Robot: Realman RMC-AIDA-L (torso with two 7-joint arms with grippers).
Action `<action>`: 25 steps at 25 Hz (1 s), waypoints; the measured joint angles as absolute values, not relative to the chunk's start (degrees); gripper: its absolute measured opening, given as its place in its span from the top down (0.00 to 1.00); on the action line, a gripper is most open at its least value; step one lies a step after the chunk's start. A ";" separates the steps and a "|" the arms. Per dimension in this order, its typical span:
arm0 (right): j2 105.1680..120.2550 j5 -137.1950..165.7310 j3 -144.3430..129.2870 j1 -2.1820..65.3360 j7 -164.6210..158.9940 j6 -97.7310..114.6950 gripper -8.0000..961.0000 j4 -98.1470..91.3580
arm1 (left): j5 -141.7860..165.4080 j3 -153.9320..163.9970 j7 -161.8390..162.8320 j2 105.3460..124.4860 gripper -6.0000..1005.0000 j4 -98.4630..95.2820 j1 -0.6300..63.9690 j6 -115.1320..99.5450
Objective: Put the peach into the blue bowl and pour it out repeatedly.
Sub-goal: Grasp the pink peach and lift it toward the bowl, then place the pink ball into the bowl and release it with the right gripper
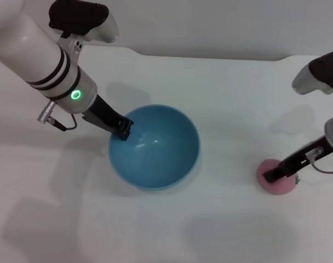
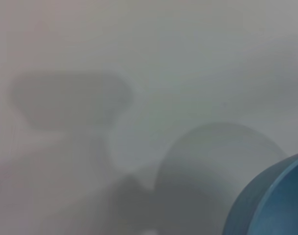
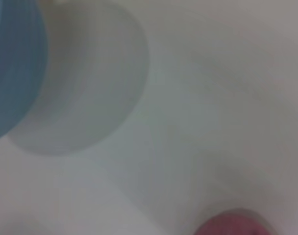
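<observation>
The blue bowl stands upright in the middle of the white table and holds nothing. My left gripper is at its left rim, shut on the rim. A slice of the bowl shows in the left wrist view. The pink peach rests on the table at the right, well clear of the bowl. My right gripper comes down from the right and lies right on top of the peach. In the right wrist view the peach shows at one edge and the bowl at another.
The white table spreads around both things, with its far edge against a pale wall. Bare table lies between the bowl and the peach and in front of them. Nothing else stands on it.
</observation>
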State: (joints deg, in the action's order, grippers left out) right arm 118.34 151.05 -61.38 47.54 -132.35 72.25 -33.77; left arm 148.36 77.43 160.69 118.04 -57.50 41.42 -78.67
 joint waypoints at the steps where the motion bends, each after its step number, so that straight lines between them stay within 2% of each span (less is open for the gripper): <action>1: 118.31 150.92 -61.22 47.06 -132.32 72.26 0.39 -34.56 | 148.26 77.43 160.65 118.04 0.99 -57.53 41.44 -78.69; 7: 118.50 147.78 -59.92 42.96 -130.95 72.96 0.56 -40.78 | 147.69 78.73 160.58 118.13 0.99 -58.10 41.44 -78.56; 11: 118.34 141.14 -50.29 40.22 -124.17 77.70 0.74 -46.00 | 147.20 80.03 160.59 118.13 0.99 -58.10 41.78 -78.44; 18: 118.67 126.15 -46.98 37.61 -115.37 87.41 0.80 -56.16 | 142.85 81.63 161.09 118.38 0.99 -56.82 43.21 -77.87; 25: 118.62 116.70 -52.72 37.71 -107.04 93.26 0.86 -56.92 | 138.36 88.57 162.69 118.52 0.99 -53.40 45.51 -75.16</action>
State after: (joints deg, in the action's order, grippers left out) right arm 118.62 116.70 -52.72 37.71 -107.04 93.26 -56.92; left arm 138.36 88.57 162.69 118.52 -53.40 45.51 -75.16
